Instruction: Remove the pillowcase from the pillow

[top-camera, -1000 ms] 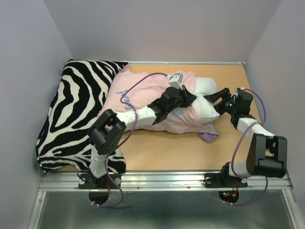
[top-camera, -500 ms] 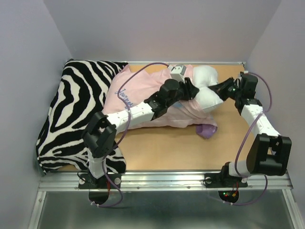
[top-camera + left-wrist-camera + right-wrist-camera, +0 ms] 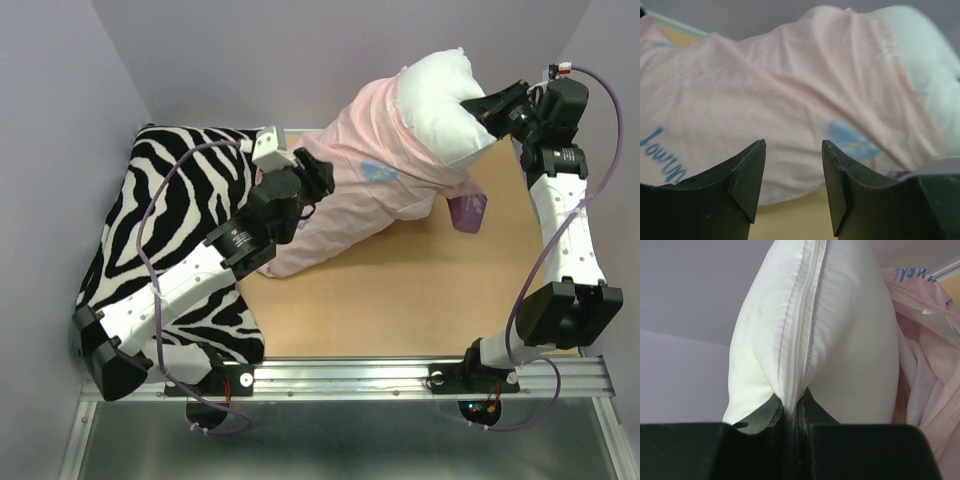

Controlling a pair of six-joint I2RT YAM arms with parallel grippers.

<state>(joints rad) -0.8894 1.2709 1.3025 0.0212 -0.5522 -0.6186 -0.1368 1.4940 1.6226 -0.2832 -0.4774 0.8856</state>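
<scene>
The white pillow is lifted high at the back right, its bare end sticking out of the pale pink pillowcase. My right gripper is shut on the pillow's seam edge, pinching it between the jaws. The pillowcase hangs down from the pillow to the table, with blue lettering and a blue patch showing through it. My left gripper is open just left of the hanging fabric, its fingers apart with nothing between them, the pillowcase right in front.
A black-and-white zebra-striped cushion fills the left of the table, under my left arm. A purple flap of the case hangs near the right arm. Grey walls close in on three sides; a metal rail runs along the near edge.
My right gripper shut on the pillow's end and raised it up and back. My left gripper opened, let go of the pillowcase and drew back left toward the zebra cushion.
</scene>
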